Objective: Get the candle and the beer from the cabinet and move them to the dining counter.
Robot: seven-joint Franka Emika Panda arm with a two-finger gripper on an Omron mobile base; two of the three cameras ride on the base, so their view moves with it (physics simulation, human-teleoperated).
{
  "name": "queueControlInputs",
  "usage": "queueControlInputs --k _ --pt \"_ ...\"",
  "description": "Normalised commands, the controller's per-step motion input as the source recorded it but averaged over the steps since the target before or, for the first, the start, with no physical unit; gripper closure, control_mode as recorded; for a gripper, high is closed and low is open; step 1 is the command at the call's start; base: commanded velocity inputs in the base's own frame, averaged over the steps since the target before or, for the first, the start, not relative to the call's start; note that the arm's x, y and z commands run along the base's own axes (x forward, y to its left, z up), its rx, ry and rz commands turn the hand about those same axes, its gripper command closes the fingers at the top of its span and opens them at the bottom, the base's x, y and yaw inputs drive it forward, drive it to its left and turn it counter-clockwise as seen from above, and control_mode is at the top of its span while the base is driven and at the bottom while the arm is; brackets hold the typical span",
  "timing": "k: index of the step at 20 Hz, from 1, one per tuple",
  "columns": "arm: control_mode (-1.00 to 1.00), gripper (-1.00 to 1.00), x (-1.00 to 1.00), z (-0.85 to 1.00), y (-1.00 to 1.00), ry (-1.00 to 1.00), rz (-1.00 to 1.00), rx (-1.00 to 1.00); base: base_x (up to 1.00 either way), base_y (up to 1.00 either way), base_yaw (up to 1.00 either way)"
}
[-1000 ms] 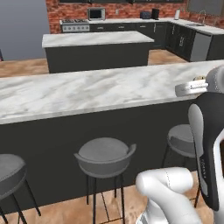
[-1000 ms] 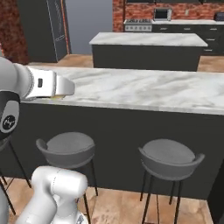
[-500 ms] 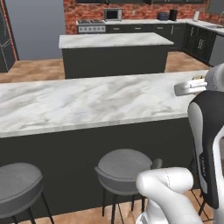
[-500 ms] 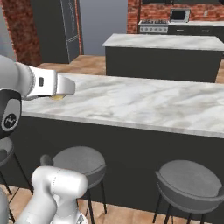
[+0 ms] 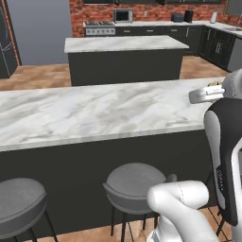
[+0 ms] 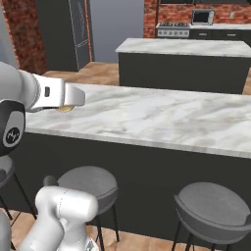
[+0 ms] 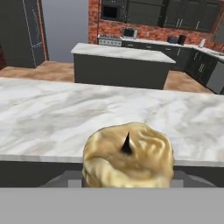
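Candle (image 7: 127,154) sits right at the tool, low centre in hand view, wick pointing up/away from cam. Squat tan-yellow cylinder, lumpy wax top, matte, short dark wick. Tool looks pinched on candle, fingers hidden behind it, so that's a judgement from how close it fills the view; half-spread width fits a candle that wide. From right base view a tan sliver of it (image 6: 64,108) pokes out under the white forearm, seen against near edge of the bench (image 6: 162,117).

Key relation: bench top lies ahead of candle; candle axis roughly upright, so next move = reach forward over bench top, then lower, keep it vertical, then spread tool. Stubby shape, shouldn't tip.

Bench: long white-grey veined marble, smooth, glossy-ish, dark base. Round grey stools (image 5: 134,182) tucked along the front, padded tops, thin dark legs. Behind: shorter marble-topped island (image 5: 124,44), wood floor, brick wall w/ stove + microwave.

Beer not on bench yet, 2nd trip needed imo.
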Motion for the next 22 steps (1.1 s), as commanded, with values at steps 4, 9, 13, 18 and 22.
queueControlInputs --k 4,9,13,18,22 --pt "-1.00 1.00 0.00 0.00 0.00 0.00 0.00 0.00 0.00 0.00 0.00" --pt "-1.00 1.00 0.19 -0.01 -0.24 0.01 0.18 0.00 0.00 0.00 0.00" --pt "-1.00 1.00 0.62 -0.12 -0.35 0.00 0.43 0.00 0.00 0.00 0.00" --pt "-1.00 1.00 0.75 -0.04 -0.22 0.00 0.45 0.00 0.00 0.00 0.00" --pt "-1.00 1.00 0.76 -0.12 -0.08 0.03 0.41 0.00 0.00 0.00 0.00"
